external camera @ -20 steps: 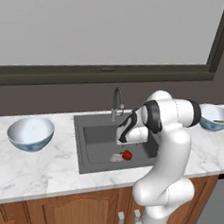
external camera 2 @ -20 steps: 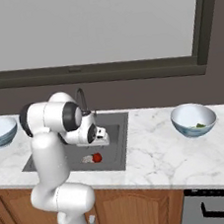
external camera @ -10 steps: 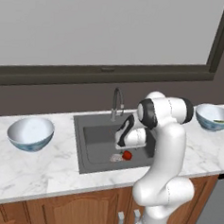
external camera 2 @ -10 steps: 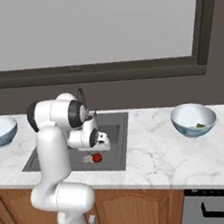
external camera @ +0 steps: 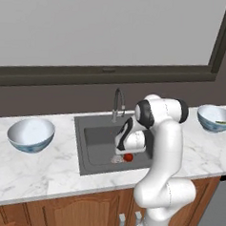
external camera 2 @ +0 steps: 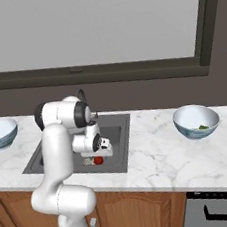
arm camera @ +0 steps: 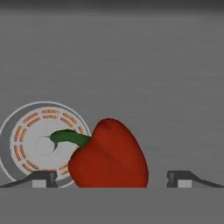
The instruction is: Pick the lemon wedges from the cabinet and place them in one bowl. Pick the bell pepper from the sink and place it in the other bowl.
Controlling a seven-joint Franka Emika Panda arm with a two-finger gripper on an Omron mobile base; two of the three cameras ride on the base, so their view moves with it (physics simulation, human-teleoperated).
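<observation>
My two-finger gripper [arm camera: 111, 179], jaws spread wide, hangs low in the dark grey sunken sink [external camera: 96, 137]. The small bright-red bell pepper [arm camera: 108, 155] lies between my fingertips [arm camera: 43, 179] on the basin floor, its green stem over the pale round drain [arm camera: 30, 142].

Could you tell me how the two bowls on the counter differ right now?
The bowl left of the sink looks empty inside; the bowl right of the sink holds small yellow-green bits, apparently lemon wedges. The left bowl sits nearer the basin, the right one farther. Both are white inside, blue-grey streaked outside, upright.
</observation>
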